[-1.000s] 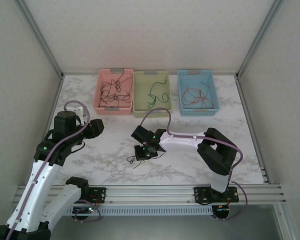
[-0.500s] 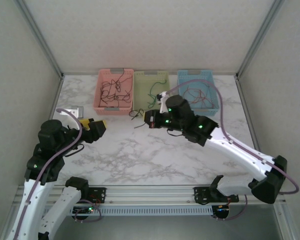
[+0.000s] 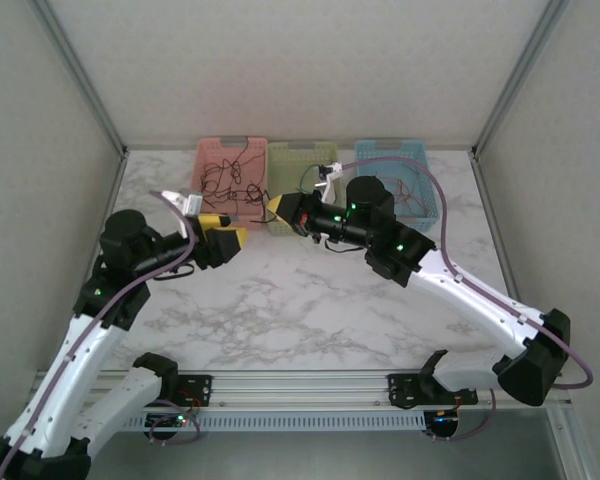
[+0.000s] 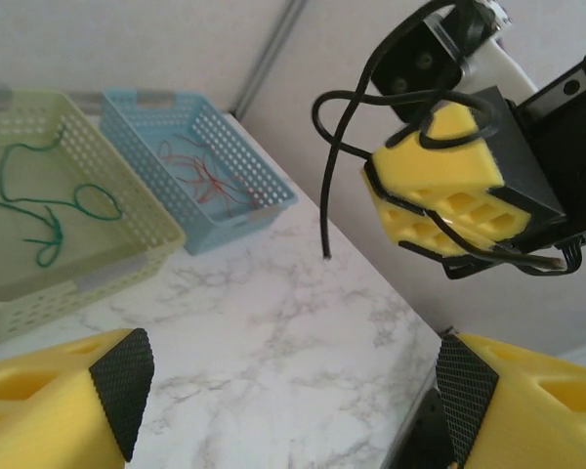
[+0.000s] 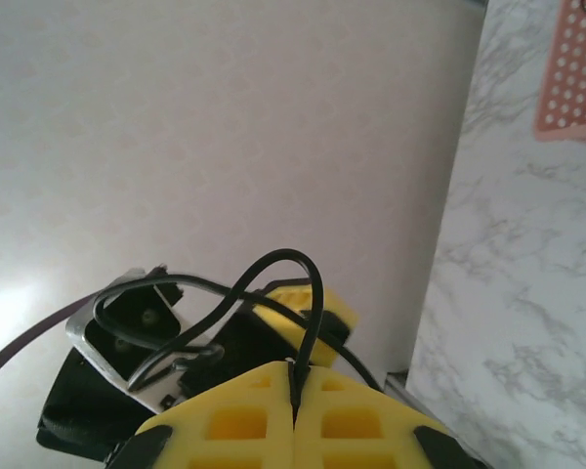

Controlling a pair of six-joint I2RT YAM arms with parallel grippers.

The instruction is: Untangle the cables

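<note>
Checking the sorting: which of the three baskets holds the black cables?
The pink basket, leftmost in the row; the green basket holds a green cable, the blue basket red cables.

Marble table (image 3: 310, 320) in a pale-walled cell
Its white, grey-veined top lay between a plain back wall (image 3: 300, 70), left wall (image 3: 30, 200) and right wall (image 3: 570, 180). Slanting aluminium posts (image 3: 80, 75) marked the rear corners, and an aluminium rail (image 3: 300, 385) edged the near side under soft, even light.
</note>
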